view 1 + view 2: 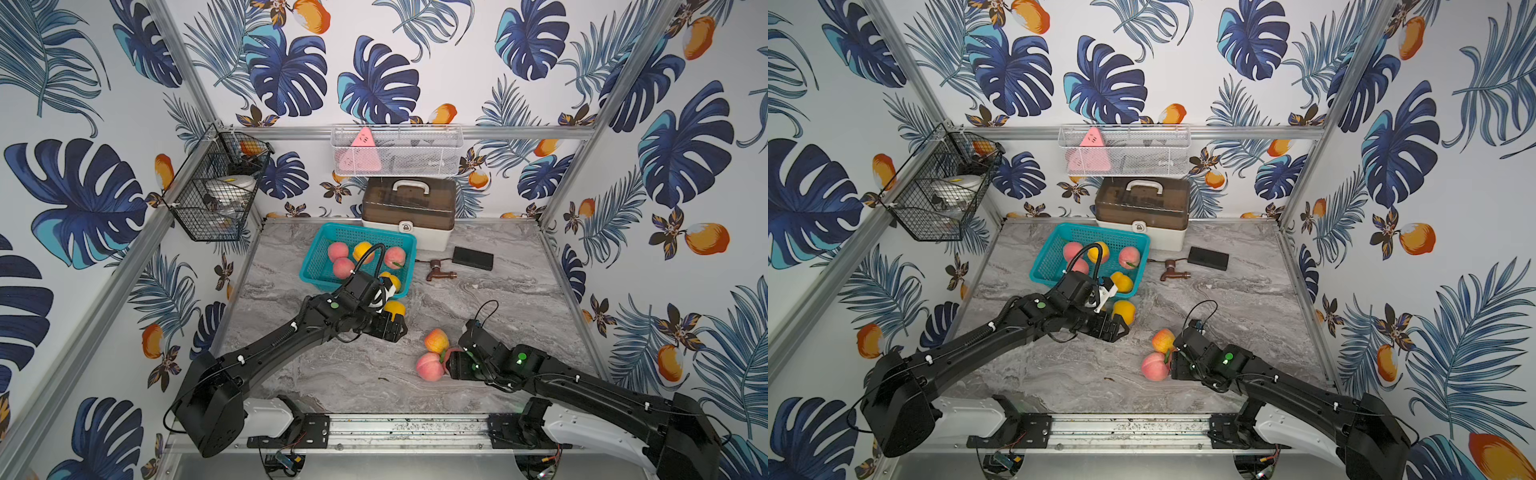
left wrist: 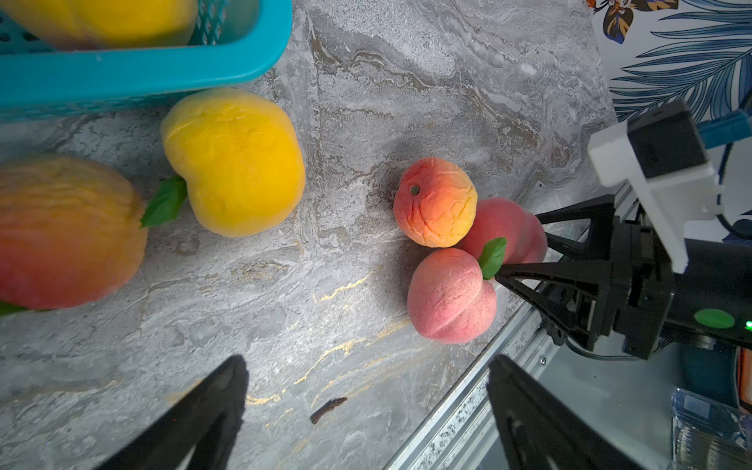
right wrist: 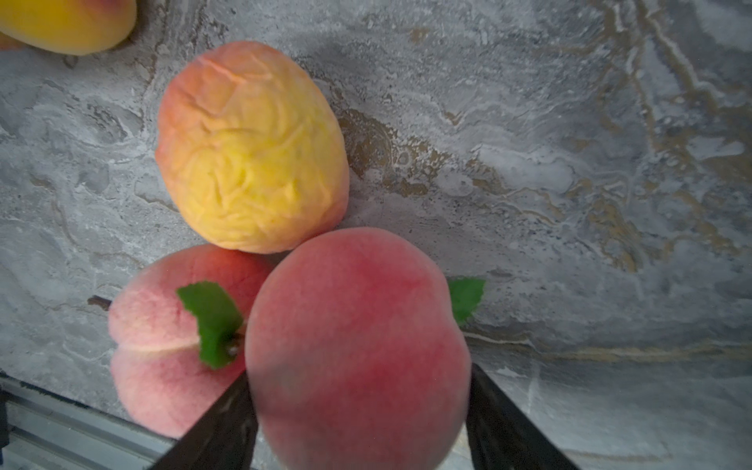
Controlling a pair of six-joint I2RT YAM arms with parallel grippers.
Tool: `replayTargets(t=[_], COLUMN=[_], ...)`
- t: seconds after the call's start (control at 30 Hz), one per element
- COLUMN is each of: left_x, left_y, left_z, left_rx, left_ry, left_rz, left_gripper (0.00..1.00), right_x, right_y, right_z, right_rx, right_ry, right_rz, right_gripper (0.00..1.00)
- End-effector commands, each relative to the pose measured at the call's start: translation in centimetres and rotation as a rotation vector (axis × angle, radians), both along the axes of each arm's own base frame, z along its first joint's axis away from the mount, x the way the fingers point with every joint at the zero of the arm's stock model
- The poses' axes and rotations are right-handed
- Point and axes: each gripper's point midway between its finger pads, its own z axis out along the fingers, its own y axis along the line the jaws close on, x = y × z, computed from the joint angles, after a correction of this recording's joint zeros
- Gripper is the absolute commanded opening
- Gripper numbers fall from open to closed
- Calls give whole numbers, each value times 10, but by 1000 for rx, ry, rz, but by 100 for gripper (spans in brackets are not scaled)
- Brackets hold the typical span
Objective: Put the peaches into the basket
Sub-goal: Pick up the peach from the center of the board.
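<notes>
Leaf-patterned walls (image 1: 457,54) enclose a grey marbled tabletop (image 1: 536,303) bearing peaches (image 1: 436,340).

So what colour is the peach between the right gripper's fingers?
Pinkish red; that peach shows best in the right wrist view.

Two high views down over the whole table (image 1: 332,374); wrist views close, both on three clustered peaches (image 2: 435,203).
</notes>
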Motion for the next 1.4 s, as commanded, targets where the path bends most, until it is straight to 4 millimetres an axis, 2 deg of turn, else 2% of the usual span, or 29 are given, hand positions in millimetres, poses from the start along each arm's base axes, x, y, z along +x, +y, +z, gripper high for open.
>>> replayTargets(t=[0.0, 0.23, 0.47, 0.73, 0.93, 1.13, 1.37], left_x=[2, 3, 2, 5, 4, 4, 6], left_y=[-4, -5, -13, -21, -31, -33, -43], left_z=[5, 14, 31, 53, 69, 80, 83], left_rx=[-15, -24, -82, -128, -186, -200, -251], left_ry=[-9, -19, -16, -24, -8, -9, 22], left_rz=[-4, -5, -17, -26, -44, -48, -55], left_gripper=[95, 95, 95, 95, 95, 96, 96], right_x=[2, 12, 26, 46, 59, 68, 72], right_y=[-3, -10, -2, 28, 65, 92, 107], right_z=[3, 32, 57, 94, 132, 150, 165], right_rx=[-9, -54, -62, 20, 132, 177, 237], right_ry=[-19, -98, -166, -328, -503, -591, -667], right_rz=[-2, 10, 49, 173, 316, 419, 453], right_gripper=[72, 71, 72, 72, 73, 73, 72])
